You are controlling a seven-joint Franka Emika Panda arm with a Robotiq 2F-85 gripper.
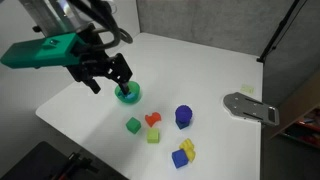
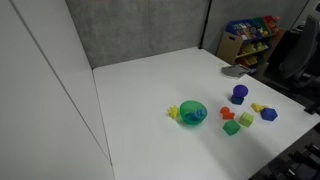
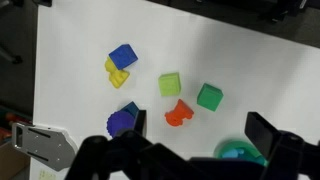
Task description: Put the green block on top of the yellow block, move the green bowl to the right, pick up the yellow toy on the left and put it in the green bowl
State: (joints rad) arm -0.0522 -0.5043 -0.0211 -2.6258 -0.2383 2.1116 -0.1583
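Note:
The green bowl (image 1: 128,95) (image 2: 192,113) stands mid-table; in the wrist view only its rim (image 3: 240,152) shows at the bottom edge. The yellow toy (image 2: 175,112) lies touching the bowl's side. The green block (image 1: 133,125) (image 2: 231,128) (image 3: 209,96) and the yellow block (image 1: 153,136) (image 2: 246,120) (image 3: 170,84) sit close together on the table, with a red toy (image 3: 178,113) beside them. My gripper (image 1: 110,82) (image 3: 200,125) hangs open above the table just beside the bowl, holding nothing.
A purple ball (image 1: 184,116) (image 3: 124,120) and a blue-and-yellow block pair (image 1: 184,153) (image 3: 120,62) lie near the blocks. A grey metal fitting (image 1: 250,107) (image 3: 40,143) sits at the table edge. A shelf of coloured items (image 2: 250,35) stands behind the table.

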